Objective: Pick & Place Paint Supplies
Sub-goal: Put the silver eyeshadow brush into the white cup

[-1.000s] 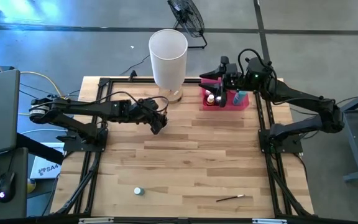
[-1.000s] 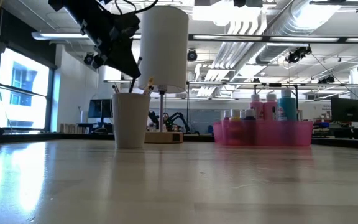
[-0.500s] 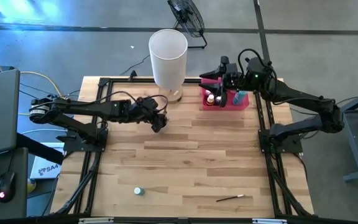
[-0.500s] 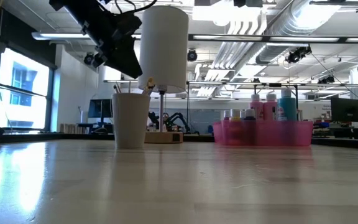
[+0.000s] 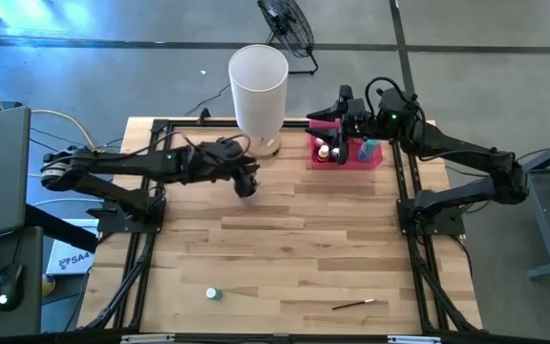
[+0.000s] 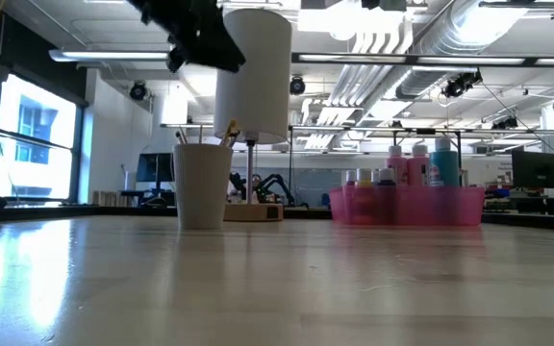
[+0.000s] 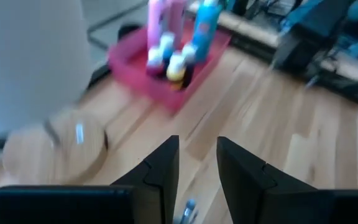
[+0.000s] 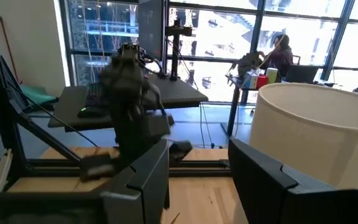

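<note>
**Remote:** Wooden bench (image 5: 285, 248) is what I'm looking at. My left gripper (image 5: 245, 184) hangs over the far half, just in front of the tall white cylinder (image 5: 259, 88) at the far edge.

**Desk:** Fingers?

**Remote:** From the left wrist view, the two dark fingers (image 7: 160, 171) stand a little apart with bare wood between them. I see nothing held.

**Desk:** And the right one?

**Remote:** My right gripper (image 5: 344, 105) sits over the far right corner, above the pink tray (image 5: 373, 159). In its own wrist view the fingers (image 8: 145, 180) are apart, with an open gap and nothing in it.

**Desk:** Where are the supplies?

**Remote:** Several paint bottles stand in the tray; the low view shows a teal bottle (image 6: 442, 160) and a pink bottle (image 6: 417, 163) beside smaller ones. One tiny bottle (image 5: 213, 293) is alone near the front edge, left of centre. A paintbrush (image 5: 353, 305) lies flat near the front edge toward the right corner, well apart from that bottle.

**Desk:** Anything else?

**Remote:** A white cup (image 6: 202, 185) stands in front of the cylinder in the low view, with thin tips poking above its rim. I can't tell what they are.
</note>
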Controlling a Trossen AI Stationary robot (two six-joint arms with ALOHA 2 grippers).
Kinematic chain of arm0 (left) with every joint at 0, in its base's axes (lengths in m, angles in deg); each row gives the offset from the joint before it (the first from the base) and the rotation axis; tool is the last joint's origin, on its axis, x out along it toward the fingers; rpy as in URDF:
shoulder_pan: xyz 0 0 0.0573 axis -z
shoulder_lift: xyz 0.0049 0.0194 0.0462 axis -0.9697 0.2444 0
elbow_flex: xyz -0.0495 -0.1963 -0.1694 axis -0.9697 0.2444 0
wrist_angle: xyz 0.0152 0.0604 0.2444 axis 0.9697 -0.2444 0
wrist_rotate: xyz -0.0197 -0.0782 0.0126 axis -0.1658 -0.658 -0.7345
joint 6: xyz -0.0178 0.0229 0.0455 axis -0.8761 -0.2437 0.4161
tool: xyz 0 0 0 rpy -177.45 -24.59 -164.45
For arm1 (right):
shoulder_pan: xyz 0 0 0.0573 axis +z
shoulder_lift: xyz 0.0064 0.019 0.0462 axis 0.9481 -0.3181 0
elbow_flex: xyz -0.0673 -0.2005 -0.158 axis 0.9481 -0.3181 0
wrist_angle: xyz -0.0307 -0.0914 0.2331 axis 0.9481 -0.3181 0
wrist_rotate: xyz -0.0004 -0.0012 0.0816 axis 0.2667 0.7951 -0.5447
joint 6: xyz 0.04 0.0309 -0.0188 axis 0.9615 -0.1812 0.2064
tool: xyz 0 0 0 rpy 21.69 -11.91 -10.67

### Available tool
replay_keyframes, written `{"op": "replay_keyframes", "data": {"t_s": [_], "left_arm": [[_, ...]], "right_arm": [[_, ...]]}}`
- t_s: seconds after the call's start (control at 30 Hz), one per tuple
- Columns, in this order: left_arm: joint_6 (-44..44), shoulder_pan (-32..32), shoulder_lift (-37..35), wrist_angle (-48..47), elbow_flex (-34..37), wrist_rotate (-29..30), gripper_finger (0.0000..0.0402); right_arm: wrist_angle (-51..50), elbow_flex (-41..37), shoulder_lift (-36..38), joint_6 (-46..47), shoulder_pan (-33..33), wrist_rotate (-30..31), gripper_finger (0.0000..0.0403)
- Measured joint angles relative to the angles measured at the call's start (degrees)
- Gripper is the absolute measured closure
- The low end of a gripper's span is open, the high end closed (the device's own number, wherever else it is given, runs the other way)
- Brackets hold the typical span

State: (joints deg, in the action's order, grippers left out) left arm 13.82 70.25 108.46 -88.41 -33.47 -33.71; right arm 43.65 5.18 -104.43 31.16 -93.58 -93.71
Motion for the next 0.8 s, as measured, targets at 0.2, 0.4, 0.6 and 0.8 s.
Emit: {"op": "replay_keyframes", "data": {"t_s": [0.2, 0.4, 0.6, 0.8], "left_arm": [[4.7, 0.2, -1.4, -0.7, -4.4, -1.0, 0.0298], [11.3, 5.6, -4.3, -3.3, -5.6, 6.1, 0.0303], [4.7, 16.2, -12.7, -10.2, -5.7, 15.5, 0.0338], [5.6, 25.0, -15.9, -9.8, -5.7, 24.2, 0.0369]], "right_arm": [[0.5, 0.0, 0.0, -2.7, 0.0, 0.0, 0.0243], [0.5, 0.0, 0.1, -4.5, -0.7, 2.9, 0.0243], [-3.7, 0.0, 2.2, -4.0, -2.8, 8.0, 0.0243], [-6.7, 0.0, 2.1, -4.4, -4.1, 5.2, 0.0243]]}}
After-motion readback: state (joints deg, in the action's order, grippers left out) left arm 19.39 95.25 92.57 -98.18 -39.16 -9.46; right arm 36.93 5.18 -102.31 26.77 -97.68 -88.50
